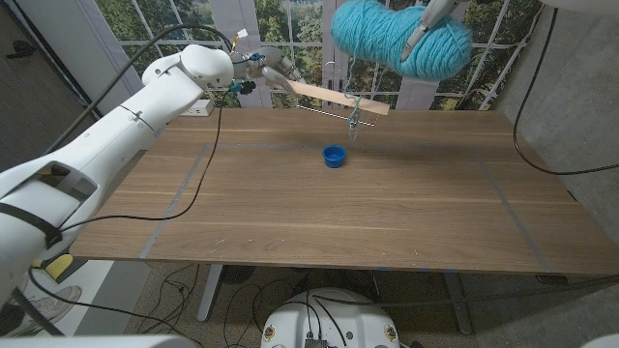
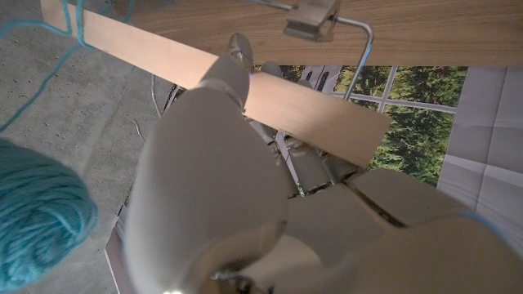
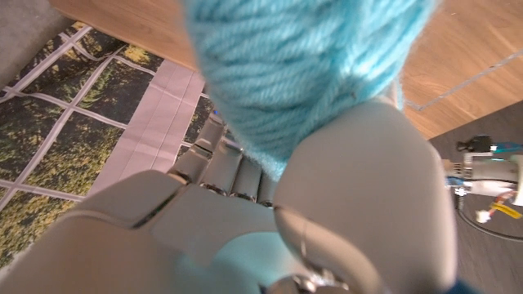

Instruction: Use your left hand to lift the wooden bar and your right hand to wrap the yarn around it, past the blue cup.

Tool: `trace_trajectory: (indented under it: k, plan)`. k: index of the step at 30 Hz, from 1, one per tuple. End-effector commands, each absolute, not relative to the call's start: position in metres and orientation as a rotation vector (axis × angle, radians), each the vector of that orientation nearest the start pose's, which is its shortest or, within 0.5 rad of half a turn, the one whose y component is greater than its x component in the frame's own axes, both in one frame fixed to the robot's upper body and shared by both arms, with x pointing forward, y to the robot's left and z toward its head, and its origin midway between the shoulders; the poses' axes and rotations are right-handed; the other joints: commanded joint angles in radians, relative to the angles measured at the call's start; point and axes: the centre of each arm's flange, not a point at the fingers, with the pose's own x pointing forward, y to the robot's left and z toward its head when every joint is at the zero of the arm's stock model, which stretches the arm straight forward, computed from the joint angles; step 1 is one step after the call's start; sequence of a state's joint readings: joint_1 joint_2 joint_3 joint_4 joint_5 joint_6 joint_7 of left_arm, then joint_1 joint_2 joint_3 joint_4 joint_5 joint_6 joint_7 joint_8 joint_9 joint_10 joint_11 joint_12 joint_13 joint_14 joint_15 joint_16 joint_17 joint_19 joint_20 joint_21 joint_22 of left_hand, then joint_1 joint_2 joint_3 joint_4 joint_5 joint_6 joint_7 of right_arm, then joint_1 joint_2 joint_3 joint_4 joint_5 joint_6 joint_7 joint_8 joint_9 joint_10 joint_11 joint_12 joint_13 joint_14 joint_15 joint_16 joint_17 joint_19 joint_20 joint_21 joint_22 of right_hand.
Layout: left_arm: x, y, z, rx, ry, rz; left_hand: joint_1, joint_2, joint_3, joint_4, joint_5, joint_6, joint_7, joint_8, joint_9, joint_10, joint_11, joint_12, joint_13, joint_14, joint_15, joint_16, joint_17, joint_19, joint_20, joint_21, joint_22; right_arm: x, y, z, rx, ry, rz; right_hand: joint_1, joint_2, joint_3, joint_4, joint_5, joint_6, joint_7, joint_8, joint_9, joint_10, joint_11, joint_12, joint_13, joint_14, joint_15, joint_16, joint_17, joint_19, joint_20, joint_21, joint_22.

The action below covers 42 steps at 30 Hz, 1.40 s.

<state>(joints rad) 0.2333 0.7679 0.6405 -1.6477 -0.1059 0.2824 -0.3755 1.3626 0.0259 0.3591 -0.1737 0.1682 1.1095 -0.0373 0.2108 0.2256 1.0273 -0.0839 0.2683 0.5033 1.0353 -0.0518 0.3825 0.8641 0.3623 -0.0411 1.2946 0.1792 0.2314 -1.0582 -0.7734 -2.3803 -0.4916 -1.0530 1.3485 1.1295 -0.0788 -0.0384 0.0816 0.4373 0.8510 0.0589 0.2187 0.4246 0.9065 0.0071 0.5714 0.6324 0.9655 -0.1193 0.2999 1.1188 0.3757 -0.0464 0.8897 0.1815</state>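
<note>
Here the left hand (image 1: 269,66) is gripping the wooden bar (image 1: 338,98) aloft, just beyond the blue cup (image 1: 334,156) on the worktop (image 1: 290,203); the right hand (image 1: 435,19) is clutching the yarn (image 1: 401,37) above the cup.

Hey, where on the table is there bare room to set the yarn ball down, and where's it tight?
Wide bare wood lies left and right of the blue cup and from it to the table's near edge. It is crowded above the far edge: the left hand holds the wooden bar, and the right hand holds the yarn ball.
</note>
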Motion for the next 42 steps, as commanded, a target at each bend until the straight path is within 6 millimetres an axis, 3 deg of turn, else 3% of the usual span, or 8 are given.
trace_trajectory:
  k: [1,12,23,42]
  plan:
    - [0.585,0.213,0.253,0.962,-0.652,-0.257,0.076,0.087,0.018,0.013,0.008,0.038,0.034,0.006,0.004,0.007,-0.001,-0.004,0.004,0.129,-0.183,-0.003,0.003,-0.003,-0.021,0.007,0.002,0.296,-0.218,0.295,-1.502,-0.228,0.328,0.256,0.243,-0.001,0.004,0.003,0.19,-0.177,0.003,0.002,0.115,-0.1,0.002,0.014,0.037,-0.106,0.009,0.008,0.011,-0.058,0.004,0.002]
    - [0.577,0.209,0.256,0.911,-0.686,-0.207,0.077,0.086,0.018,0.012,0.008,0.037,0.037,0.005,0.004,0.009,-0.002,-0.007,0.003,0.131,-0.183,-0.005,0.004,-0.005,-0.022,0.01,0.002,0.293,-0.213,0.271,-1.523,-0.25,0.528,0.264,0.247,-0.003,0.004,-0.001,0.194,-0.164,-0.002,-0.003,0.13,-0.095,0.003,0.012,0.062,-0.106,0.032,0.028,0.021,-0.053,0.011,0.004]
    - [0.565,0.207,0.255,0.792,-0.725,-0.132,0.078,0.086,0.018,0.012,0.008,0.038,0.038,0.005,0.005,0.011,-0.002,-0.009,0.003,0.135,-0.183,-0.007,0.005,-0.005,-0.021,0.013,0.002,0.302,-0.215,0.242,-1.528,-0.241,0.681,0.269,0.249,-0.005,0.004,-0.008,0.193,-0.146,-0.008,-0.006,0.138,-0.08,0.001,0.01,0.07,-0.103,0.047,0.044,0.025,-0.054,0.017,0.006]
    - [0.556,0.201,0.255,0.713,-0.753,-0.154,0.08,0.083,0.017,0.011,0.007,0.044,0.036,0.006,0.005,0.017,-0.003,-0.014,0.005,0.14,-0.183,-0.014,0.006,-0.007,-0.02,0.02,0.002,0.381,-0.238,0.187,-1.39,-0.195,0.796,0.278,0.253,-0.002,0.004,-0.019,0.193,-0.142,-0.013,-0.011,0.14,-0.08,-0.003,0.012,0.066,-0.101,0.06,0.059,0.018,-0.052,0.023,0.007]
